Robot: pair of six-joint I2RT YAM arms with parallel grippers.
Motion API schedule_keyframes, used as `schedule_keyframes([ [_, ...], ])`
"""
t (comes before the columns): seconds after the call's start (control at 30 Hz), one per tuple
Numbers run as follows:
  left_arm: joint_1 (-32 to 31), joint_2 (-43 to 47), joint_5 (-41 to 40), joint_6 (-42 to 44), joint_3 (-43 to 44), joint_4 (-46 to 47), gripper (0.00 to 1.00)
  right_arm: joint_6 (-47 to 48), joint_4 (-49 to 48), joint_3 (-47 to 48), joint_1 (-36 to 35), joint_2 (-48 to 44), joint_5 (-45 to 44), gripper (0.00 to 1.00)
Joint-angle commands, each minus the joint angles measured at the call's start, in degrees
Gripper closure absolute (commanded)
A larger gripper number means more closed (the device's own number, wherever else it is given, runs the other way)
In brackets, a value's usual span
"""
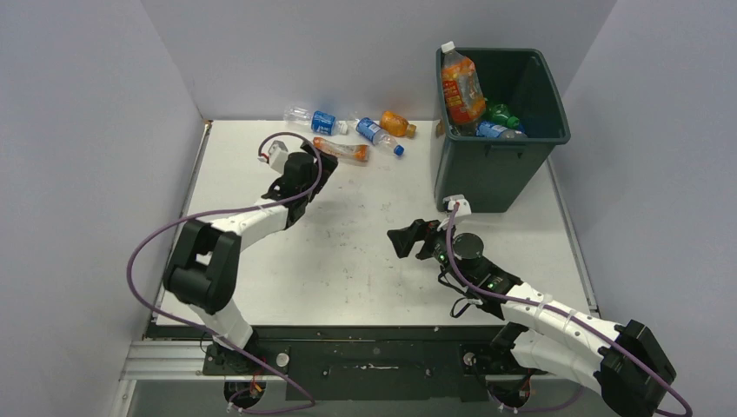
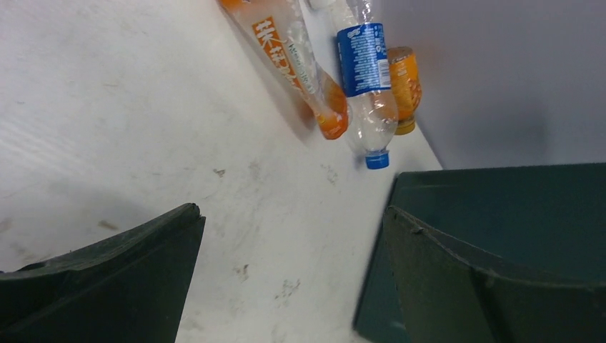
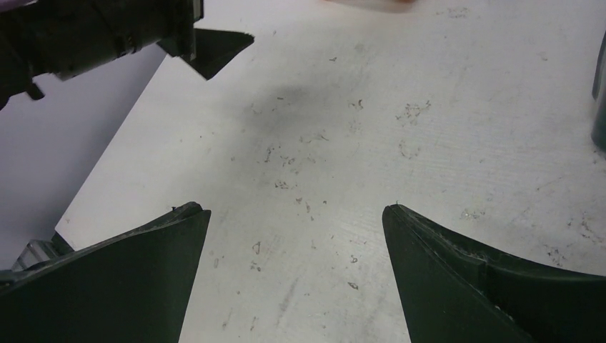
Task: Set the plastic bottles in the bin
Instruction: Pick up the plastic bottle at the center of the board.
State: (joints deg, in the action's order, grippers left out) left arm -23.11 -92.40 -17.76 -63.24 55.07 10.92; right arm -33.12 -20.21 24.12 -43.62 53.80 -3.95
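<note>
The dark green bin (image 1: 500, 165) stands at the table's back right with several bottles in it; a large orange one (image 1: 461, 87) sticks up above the rim. On the table's far edge lie a clear blue-labelled bottle (image 1: 313, 119), a clear orange-labelled bottle (image 1: 341, 149), a blue-labelled bottle (image 1: 378, 135) and a small orange bottle (image 1: 396, 123). My left gripper (image 1: 320, 163) is open and empty, just short of the orange-labelled bottle (image 2: 293, 57); the bin (image 2: 514, 207) is to its right. My right gripper (image 1: 407, 234) is open and empty over bare table, in front of the bin.
Grey walls close in the table at the back and both sides. The right wrist view shows the left arm's gripper (image 3: 107, 32) at top left and the bin's edge (image 3: 600, 107) at far right. The tabletop (image 3: 321, 143) is white and scuffed.
</note>
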Motion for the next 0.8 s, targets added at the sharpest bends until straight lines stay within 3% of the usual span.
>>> schedule_keyframes([
  [0.0, 0.2, -9.9, -0.4, -14.2, 8.5, 6.7, 0.04, -1.5, -4.5, -1.1, -1.0, -0.2, 1.3, 0.04],
  [0.5, 0.4, -34.3, -5.7, -19.4, 31.9, 2.3, 0.01, -2.8, -1.7, -4.1, -2.6, -3.4, 0.5, 0.04],
  [0.77, 0.6, -42.7, -6.5, -19.8, 41.6, -2.5, 0.24, -1.1, -0.1, -2.8, -2.6, -4.2, -1.3, 0.03],
])
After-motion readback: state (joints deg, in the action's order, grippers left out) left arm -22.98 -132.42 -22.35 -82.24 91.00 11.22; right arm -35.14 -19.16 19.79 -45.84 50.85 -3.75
